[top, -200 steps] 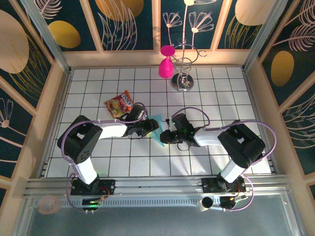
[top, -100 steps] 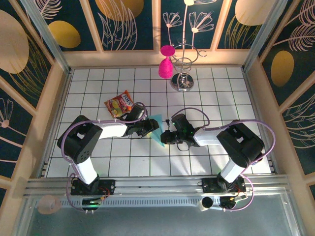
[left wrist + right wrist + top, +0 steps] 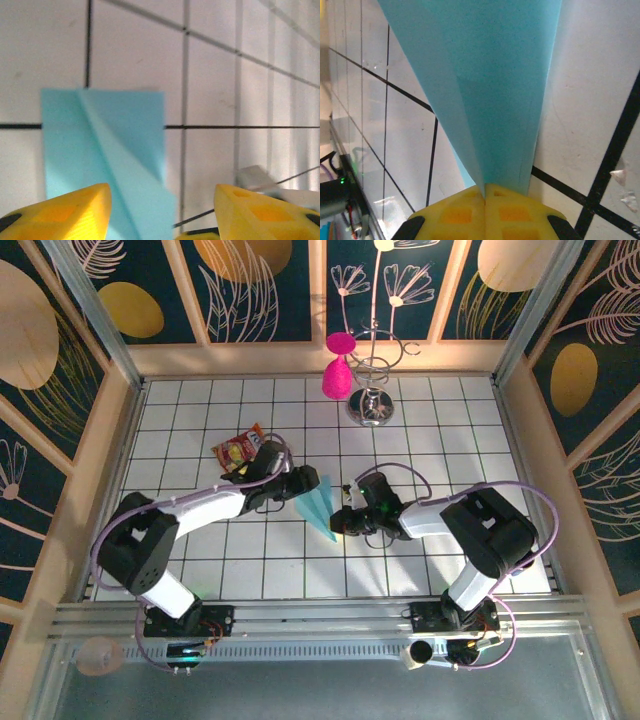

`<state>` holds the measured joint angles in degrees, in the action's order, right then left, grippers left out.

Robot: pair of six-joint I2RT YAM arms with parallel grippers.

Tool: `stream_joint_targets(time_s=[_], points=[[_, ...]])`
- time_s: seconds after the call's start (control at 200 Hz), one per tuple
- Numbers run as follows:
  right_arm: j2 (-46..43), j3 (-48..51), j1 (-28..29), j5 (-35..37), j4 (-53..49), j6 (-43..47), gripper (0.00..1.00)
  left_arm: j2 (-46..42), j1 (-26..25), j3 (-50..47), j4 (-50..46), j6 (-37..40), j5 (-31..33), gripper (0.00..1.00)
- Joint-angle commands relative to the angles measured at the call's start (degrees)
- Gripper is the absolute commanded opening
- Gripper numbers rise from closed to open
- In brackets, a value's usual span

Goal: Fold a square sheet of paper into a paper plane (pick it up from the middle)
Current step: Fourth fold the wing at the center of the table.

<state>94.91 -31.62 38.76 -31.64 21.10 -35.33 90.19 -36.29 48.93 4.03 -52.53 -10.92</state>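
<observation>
The square sheet of paper lies folded into a light-blue paper plane [image 3: 319,505], a narrow dart flat on the white tiled table [image 3: 420,450]. My right gripper [image 3: 343,524] is shut on its pointed near end. In the right wrist view the paper plane [image 3: 490,85] widens away from the closed right gripper [image 3: 485,192]. My left gripper [image 3: 300,487] stands open just left of the plane's wide end. Seen from the left wrist, the paper plane [image 3: 100,140] lies flat with a diagonal crease, and the left gripper [image 3: 160,212] hovers open over its near corner, holding nothing.
A red-and-yellow snack packet [image 3: 241,450] lies behind the left arm. A pink cup [image 3: 337,374] hangs on a metal stand [image 3: 372,406] at the back. Wooden walls enclose the table on three sides.
The left gripper opened wider, let go of the paper and rose. The right gripper closed on the plane's tip. More of the plane now shows.
</observation>
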Motion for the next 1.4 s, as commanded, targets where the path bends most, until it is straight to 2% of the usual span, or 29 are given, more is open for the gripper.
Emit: stream_joint_targets(time_s=[0.0,0.11,0.27,0.591,1.031,1.176,1.397], points=[[1.03,1.07,-0.88,-3.87,3.57,-1.19,0.03,-2.41,0.26,-4.26,7.13,1.16,-1.36,0.54],[0.93,2.18,-1.75,-5.53,5.76,-1.58,0.03,-2.92,0.26,-8.63,15.2,-0.73,-6.17,0.47],[1.18,3.94,-2.92,-8.09,9.5,-1.85,0.03,-1.78,0.17,-13.11,24.69,-4.19,-12.01,0.45],[2.76,5.64,-4.62,-12.02,14.7,-1.91,0.03,5.55,0.25,-14.42,33.26,-9.51,-17.62,0.36],[3.39,5.53,-5.36,-11.72,13.02,-0.59,0.06,11.85,0.06,-10.5,30.42,-9.28,-18.74,0.3],[3.16,5.06,-5.36,-11.08,11.44,0.09,0.09,12.57,0.07,-9.49,26.82,-8.26,-17.75,0.3],[2.9,4.81,-5.34,-10.73,10.49,0.2,0.13,13.41,-0.16,-7.8,20.8,-6.32,-15.95,0.35]])
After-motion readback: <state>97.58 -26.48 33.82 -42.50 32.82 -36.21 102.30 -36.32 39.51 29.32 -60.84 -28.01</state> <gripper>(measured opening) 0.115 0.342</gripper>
